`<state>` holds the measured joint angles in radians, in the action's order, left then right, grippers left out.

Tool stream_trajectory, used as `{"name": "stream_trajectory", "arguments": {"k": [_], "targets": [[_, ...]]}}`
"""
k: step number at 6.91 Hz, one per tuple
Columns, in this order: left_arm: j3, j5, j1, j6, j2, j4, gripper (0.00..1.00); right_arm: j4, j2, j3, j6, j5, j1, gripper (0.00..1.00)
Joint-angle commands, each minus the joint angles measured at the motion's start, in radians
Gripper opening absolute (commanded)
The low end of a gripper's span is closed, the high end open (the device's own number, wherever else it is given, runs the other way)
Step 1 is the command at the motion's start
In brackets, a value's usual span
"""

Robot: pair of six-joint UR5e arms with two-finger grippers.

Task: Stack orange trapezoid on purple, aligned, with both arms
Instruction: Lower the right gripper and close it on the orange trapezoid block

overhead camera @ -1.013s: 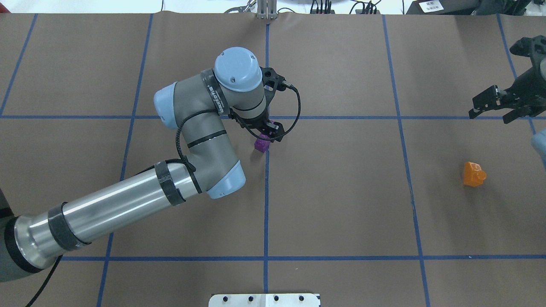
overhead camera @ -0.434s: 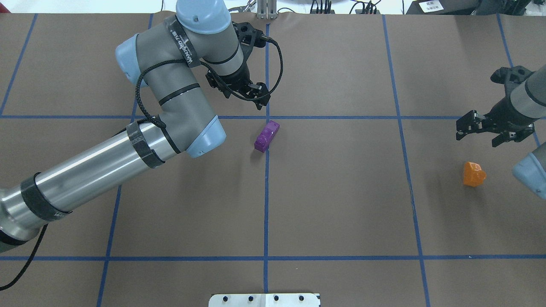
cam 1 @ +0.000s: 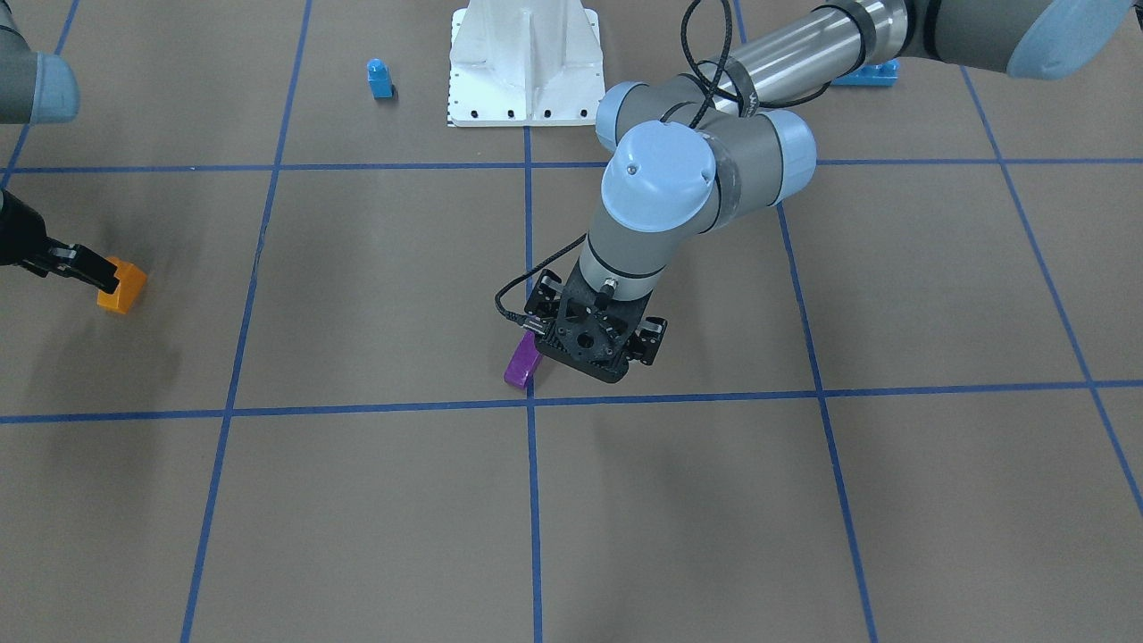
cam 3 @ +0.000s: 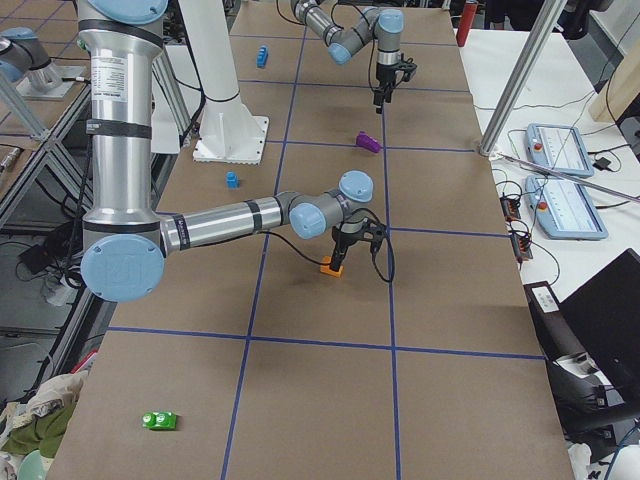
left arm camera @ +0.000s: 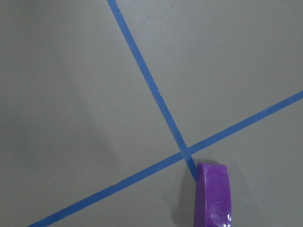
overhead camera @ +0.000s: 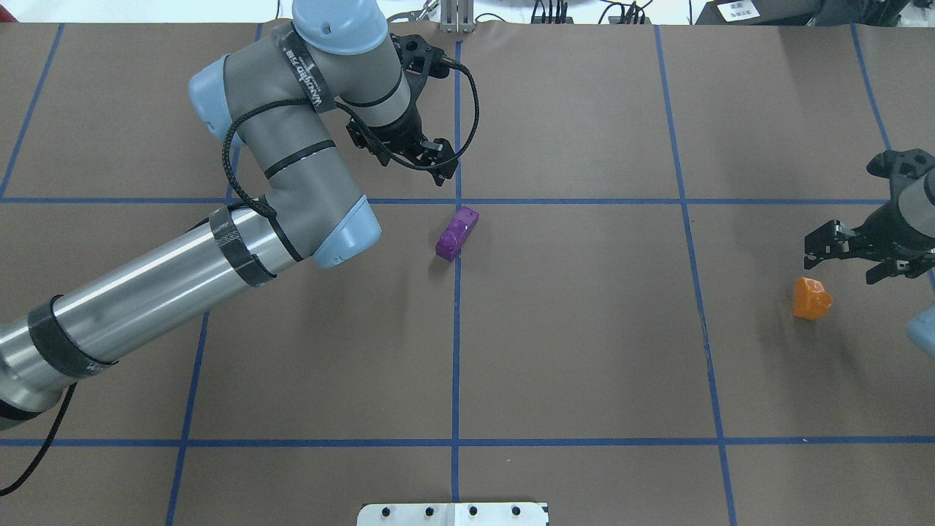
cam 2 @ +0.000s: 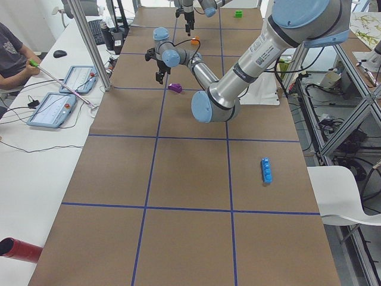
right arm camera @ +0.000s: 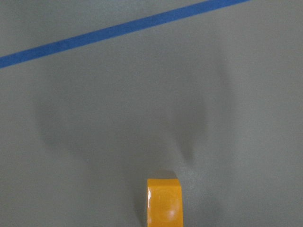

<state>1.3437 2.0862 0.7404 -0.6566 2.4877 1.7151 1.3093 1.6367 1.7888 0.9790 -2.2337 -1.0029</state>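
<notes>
On the brown table [overhead camera: 584, 329] marked with blue tape lines, the purple brick [overhead camera: 457, 232] lies near the middle of the overhead frame, across the central vertical line and just below the horizontal one, slanting from lower left to upper right. The left gripper [overhead camera: 440, 162] hangs above and slightly left of it in that frame, clear of the brick, with its fingers spread and nothing between them; its wrist camera shows only the brick's end at the bottom edge, beside the tape crossing. The orange brick [overhead camera: 811, 298] sits alone near the right edge of the overhead frame, well apart from the purple one. The right gripper [overhead camera: 851, 257] is just above and right of it there, fingers spread and empty, not touching it as far as can be seen. The right wrist camera has the orange brick at bottom centre. A small blue brick [cam 1: 379, 78] stands near the white base [cam 1: 525, 62].
</notes>
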Motion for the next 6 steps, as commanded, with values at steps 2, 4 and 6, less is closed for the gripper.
{"name": "stream_trajectory", "arguments": {"k": [2, 4, 6], "targets": [[0.020, 0.000, 0.011, 0.006, -0.035, 0.001, 1.00, -0.058, 0.002, -0.034, 0.078, 0.051, 0.101, 1.00], [0.054, 0.000, 0.011, 0.008, -0.066, 0.001, 1.00, -0.061, 0.003, -0.046, 0.076, 0.060, 0.104, 1.00], [0.063, 0.000, 0.011, 0.008, -0.067, 0.000, 1.00, -0.061, 0.011, -0.046, 0.076, 0.060, 0.104, 0.95]]}}
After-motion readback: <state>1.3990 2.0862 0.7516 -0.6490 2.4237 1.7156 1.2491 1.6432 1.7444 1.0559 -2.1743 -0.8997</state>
